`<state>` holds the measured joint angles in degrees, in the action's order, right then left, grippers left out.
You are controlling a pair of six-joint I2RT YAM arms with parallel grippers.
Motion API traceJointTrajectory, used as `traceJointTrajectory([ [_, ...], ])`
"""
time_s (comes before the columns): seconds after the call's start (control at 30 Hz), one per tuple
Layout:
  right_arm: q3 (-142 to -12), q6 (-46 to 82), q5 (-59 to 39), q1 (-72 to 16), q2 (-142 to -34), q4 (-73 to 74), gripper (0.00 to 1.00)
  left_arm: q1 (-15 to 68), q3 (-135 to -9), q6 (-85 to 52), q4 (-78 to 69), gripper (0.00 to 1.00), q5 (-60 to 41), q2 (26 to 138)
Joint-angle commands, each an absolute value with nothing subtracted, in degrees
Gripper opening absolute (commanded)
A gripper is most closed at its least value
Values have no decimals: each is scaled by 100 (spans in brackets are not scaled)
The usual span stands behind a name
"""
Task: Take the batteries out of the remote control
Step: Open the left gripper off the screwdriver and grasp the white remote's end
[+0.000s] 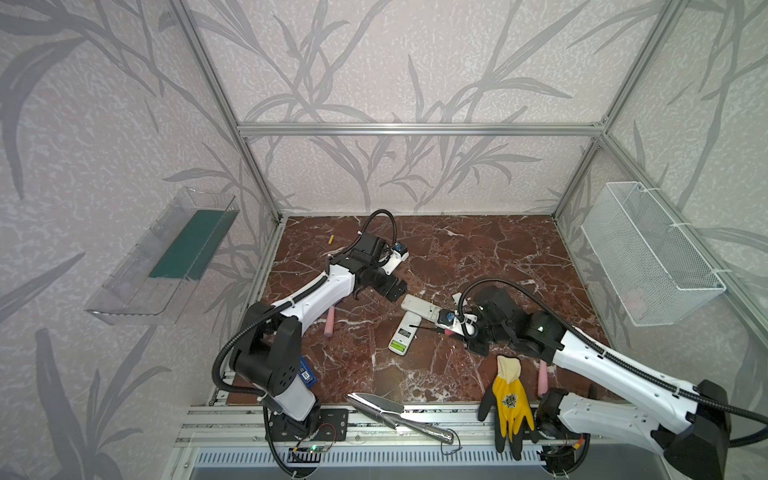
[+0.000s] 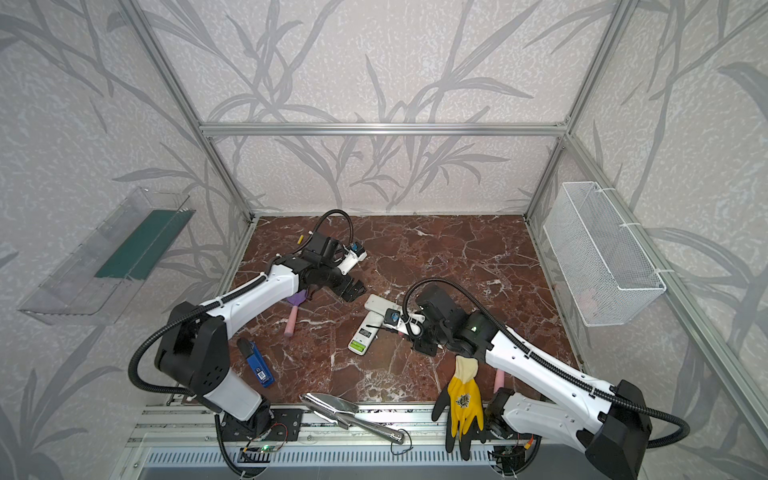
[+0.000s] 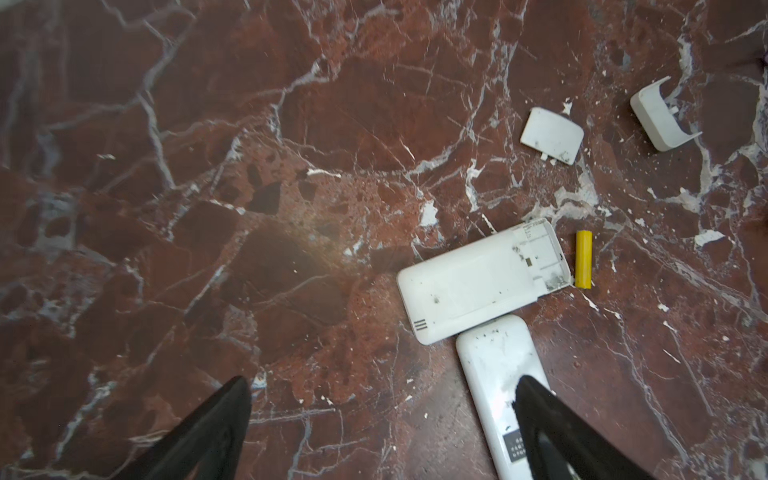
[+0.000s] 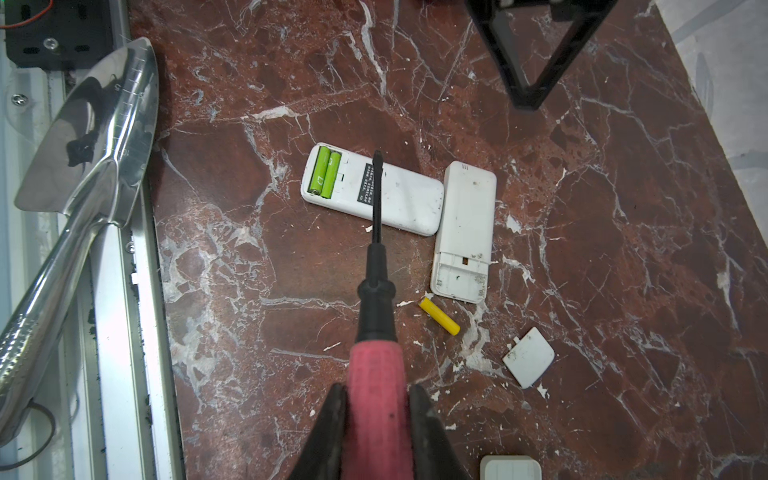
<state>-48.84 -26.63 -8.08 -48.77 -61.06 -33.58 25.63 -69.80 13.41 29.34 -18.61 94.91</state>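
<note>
The left gripper (image 3: 382,386) is wide open and holds nothing. The right gripper (image 4: 377,390) squeezes the pink screwdriver (image 4: 376,370), with its tip over the long remote (image 4: 399,203), where two green batteries (image 4: 325,173) sit inside. One yellow battery (image 4: 439,316) lies on the table (image 4: 582,208) just beside the empty remote (image 4: 465,216), and a second yellow battery (image 1: 331,239) lies far off near the back wall

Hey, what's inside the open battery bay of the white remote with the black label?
Two lime green cylindrical batteries lie side by side in the white plastic remote with the black label. Whatever lies beneath them is covered and cannot be seen.
</note>
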Motion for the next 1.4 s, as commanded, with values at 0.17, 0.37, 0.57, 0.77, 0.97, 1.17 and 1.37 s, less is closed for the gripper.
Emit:
traceJointTrajectory([
  [0.17, -5337, -1610, -380, -5323, -6358, -4227, 0, 3560, -7599, 1065, 4384, 99, -1208, 10129],
  [0.37, -5467, -1357, -489, -5374, -6443, -4536, 0, 3981, -7956, 850, 4887, 99, -899, 10694],
  [0.57, -5501, -1222, -591, -5420, -6358, -4524, 0, 4088, -8053, 507, 5164, 98, -450, 11055],
  [0.77, -5575, -1222, -606, -5508, -6472, -4522, 0, 4106, -8102, 122, 5085, 92, -655, 11272],
  [0.97, -5753, -1279, -547, -5666, -6716, -4632, 0, 4208, -8240, -129, 5104, 84, -872, 11560],
  [1.17, -5927, -1344, -447, -5826, -7014, -4755, 0, 4263, -8334, -372, 5234, 73, -844, 11849],
  [1.37, -6127, -1389, -151, -6126, -7373, -4832, 0, 4323, -8529, -676, 5478, 50, -737, 12074],
])
